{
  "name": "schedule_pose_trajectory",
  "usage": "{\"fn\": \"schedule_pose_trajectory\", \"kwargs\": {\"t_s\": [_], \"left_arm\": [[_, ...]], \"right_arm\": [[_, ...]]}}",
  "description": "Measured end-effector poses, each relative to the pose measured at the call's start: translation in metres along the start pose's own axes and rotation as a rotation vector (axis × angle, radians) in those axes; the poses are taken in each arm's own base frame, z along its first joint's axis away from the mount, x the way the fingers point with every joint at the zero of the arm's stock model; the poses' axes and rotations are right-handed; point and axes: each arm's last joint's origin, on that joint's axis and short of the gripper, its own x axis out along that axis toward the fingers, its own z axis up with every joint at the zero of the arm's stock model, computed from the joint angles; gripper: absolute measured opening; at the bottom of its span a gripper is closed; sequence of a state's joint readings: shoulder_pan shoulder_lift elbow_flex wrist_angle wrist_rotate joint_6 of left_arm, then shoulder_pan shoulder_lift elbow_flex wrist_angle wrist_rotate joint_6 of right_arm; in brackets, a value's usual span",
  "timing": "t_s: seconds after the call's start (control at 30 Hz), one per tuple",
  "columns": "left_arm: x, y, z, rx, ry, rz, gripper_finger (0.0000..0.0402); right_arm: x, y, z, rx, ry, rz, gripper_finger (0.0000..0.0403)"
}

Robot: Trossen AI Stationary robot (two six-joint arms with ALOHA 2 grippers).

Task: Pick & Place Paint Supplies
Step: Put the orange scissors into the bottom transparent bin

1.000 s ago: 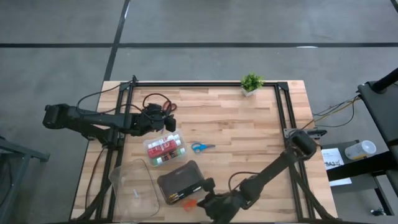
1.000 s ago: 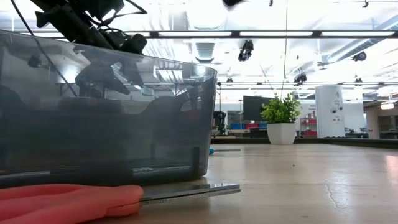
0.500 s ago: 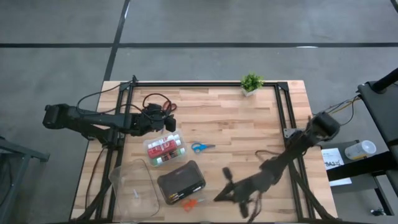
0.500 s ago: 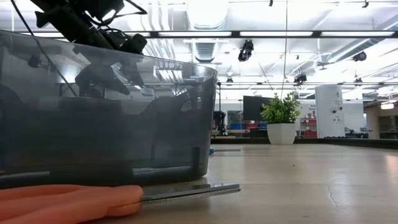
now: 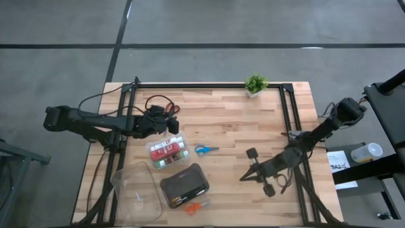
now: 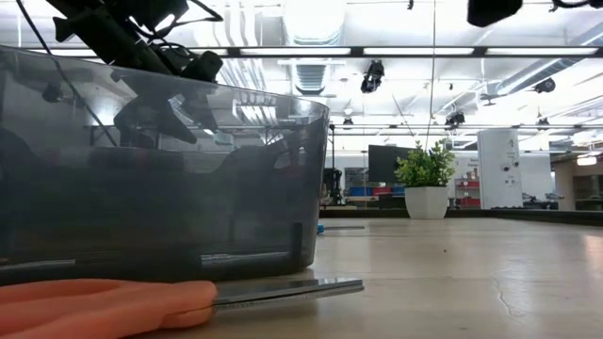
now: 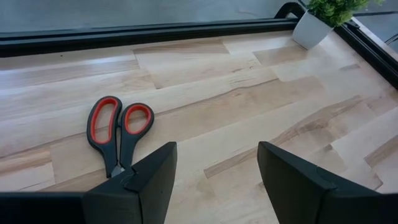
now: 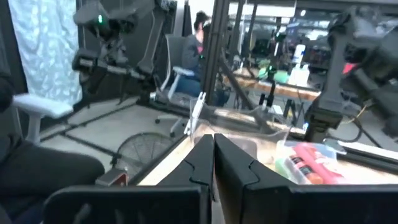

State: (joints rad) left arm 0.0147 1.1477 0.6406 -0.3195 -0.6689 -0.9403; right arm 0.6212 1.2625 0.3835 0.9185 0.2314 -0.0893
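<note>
My left gripper [image 5: 172, 126] hovers open over the table's left part. Red-handled scissors [image 7: 118, 127] lie flat on the wood just beyond its fingers, untouched. Red, white and green paint tubes lie in a small clear box [image 5: 168, 152]. Blue scissors [image 5: 204, 150] rest flat on the table beside that box. Orange scissors [image 5: 196, 206] lie on the table by the near edge, next to the dark grey case [image 5: 183, 185]. My right gripper [image 5: 243, 178] is shut and empty above the table's right half, pointing level toward the left. Thin brushes lie in the dark grey case.
A larger clear plastic box [image 5: 136, 190] stands at the near left. A small potted plant [image 5: 255, 83] sits at the far edge. A black frame [image 5: 209, 86] borders the table. Bare wood lies between the blue scissors and my right gripper.
My right gripper has drawn back from the orange scissors at the near edge, going toward the table's right and far side and a little up. It has tipped from pointing down to level and stayed shut. The orange scissors lie where they were.
</note>
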Motion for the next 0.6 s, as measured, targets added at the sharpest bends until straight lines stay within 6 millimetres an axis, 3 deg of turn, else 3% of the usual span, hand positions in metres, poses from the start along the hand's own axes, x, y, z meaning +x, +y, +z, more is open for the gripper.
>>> {"fn": "schedule_pose_trajectory", "kwargs": {"t_s": [0.3,0.6], "left_arm": [[0.0,0.0,0.0,0.0,0.0,0.0,0.0232],[0.0,0.0,0.0,0.0,0.0,0.0,0.0232]], "right_arm": [[-0.035,-0.008,-0.009,0.006,-0.021,-0.025,0.0008],[-0.047,-0.011,-0.019,0.006,-0.004,-0.06,0.0008]]}}
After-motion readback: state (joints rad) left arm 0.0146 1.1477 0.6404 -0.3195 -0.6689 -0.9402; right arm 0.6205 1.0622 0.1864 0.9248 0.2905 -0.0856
